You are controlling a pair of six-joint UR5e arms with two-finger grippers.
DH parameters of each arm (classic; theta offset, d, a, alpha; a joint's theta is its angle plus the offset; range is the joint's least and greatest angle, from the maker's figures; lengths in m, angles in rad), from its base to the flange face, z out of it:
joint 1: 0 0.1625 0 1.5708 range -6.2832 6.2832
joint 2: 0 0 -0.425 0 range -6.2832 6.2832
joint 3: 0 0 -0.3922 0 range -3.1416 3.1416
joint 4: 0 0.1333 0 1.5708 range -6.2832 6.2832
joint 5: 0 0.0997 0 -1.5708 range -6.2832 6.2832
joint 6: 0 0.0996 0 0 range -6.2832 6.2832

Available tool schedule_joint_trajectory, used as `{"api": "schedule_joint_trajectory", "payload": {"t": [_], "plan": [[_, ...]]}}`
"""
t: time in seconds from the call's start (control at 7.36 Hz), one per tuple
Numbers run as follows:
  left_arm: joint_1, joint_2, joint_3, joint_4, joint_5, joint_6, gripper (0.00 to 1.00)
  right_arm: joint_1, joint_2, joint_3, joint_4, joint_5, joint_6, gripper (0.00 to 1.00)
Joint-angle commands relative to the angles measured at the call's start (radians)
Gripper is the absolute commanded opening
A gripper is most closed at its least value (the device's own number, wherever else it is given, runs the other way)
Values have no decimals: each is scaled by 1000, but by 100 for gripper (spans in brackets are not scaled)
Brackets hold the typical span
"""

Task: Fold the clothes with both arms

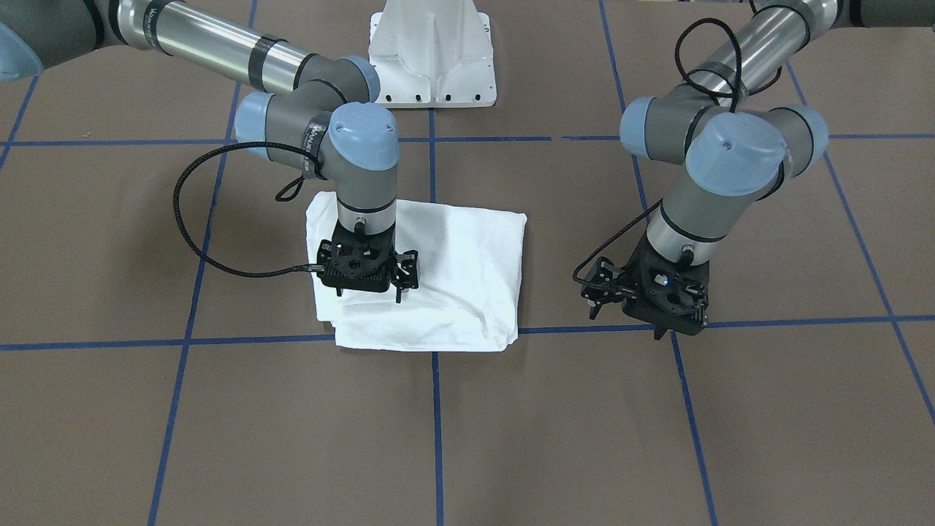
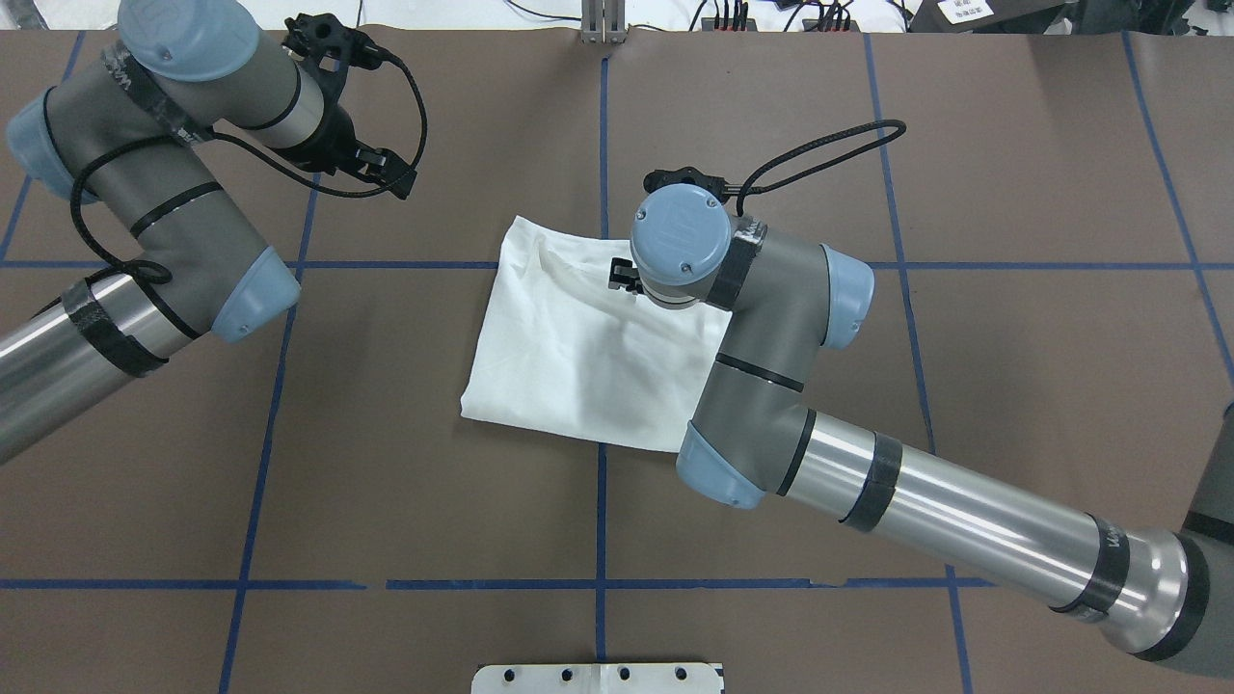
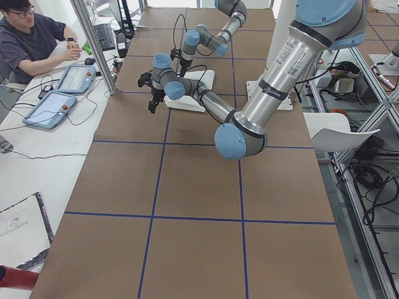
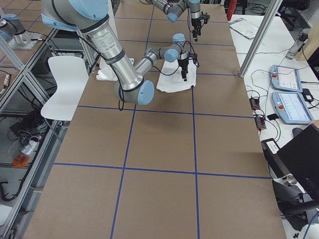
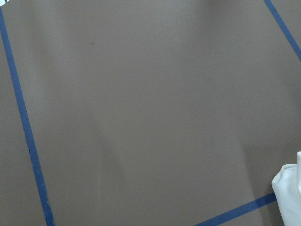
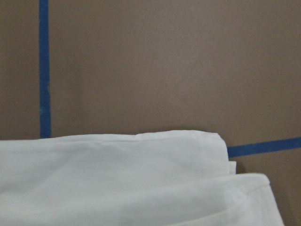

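The white shirt (image 1: 467,256) lies folded into a rough rectangle on the brown table, also seen from overhead (image 2: 569,357). No printed text shows on the shirt. My right gripper (image 1: 369,294) hangs straight down over the shirt's end on my right, fingers apart, holding nothing; from overhead it is mostly hidden under its wrist (image 2: 625,275). The right wrist view shows the shirt's folded edge (image 6: 117,179). My left gripper (image 1: 627,324) hovers over bare table to my left of the shirt, fingers apart and empty. A corner of the shirt (image 5: 289,193) shows in the left wrist view.
The white pedestal base (image 1: 432,58) stands at the robot's side of the table. Blue tape lines (image 1: 437,409) divide the brown surface into squares. An operator (image 3: 31,37) sits at a side desk with tablets (image 3: 56,103). A white chair (image 4: 62,84) stands beside the table.
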Motion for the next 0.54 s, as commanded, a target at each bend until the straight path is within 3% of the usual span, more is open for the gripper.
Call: {"api": "schedule_joint_trajectory", "payload": {"t": [0.0,0.27,0.41], "plan": [[-9,79,-128,24,-44,24,100,168,-66,36,-39,239,-238,100],[-103,223,-336,171,-97,224,100,338,-255,212,-122,391,-575,100],[-184,243,-386,296,-98,415,100,396,-347,299,-182,433,-718,100]]}}
